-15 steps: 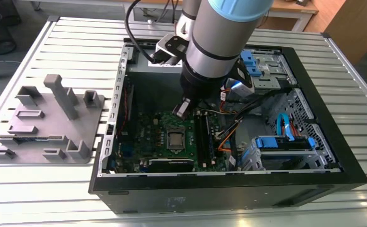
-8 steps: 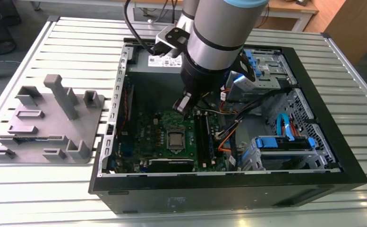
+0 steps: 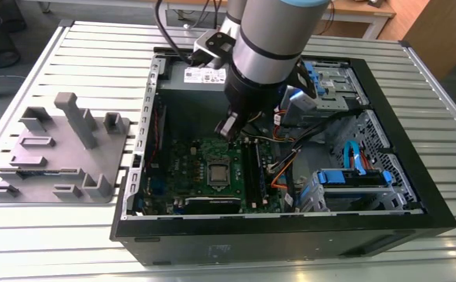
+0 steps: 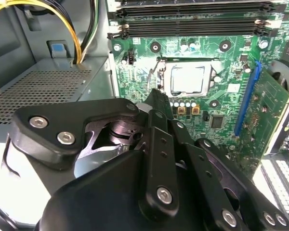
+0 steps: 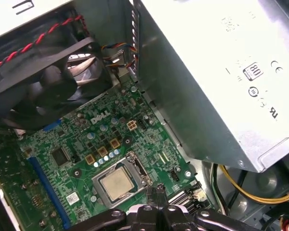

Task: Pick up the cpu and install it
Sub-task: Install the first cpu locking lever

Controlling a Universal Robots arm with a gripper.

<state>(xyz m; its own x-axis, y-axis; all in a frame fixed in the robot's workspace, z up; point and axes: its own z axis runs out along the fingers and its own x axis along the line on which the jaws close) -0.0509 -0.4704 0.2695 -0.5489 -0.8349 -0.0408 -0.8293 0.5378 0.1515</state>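
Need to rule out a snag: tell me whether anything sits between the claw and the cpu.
Nothing loose does. The cpu lies flat in the socket frame on the motherboard, its metal top uncovered. The claw sits beside it, with only the socket frame's edge and bare board between them in both wrist views.

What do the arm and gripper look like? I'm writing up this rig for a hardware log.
The arm is a thick silver-grey metal tube with black bands and a pale blue cap at its joint; a black cable runs up beside it. The gripper is matte black, built of flat linkage plates fastened with round silver screws.
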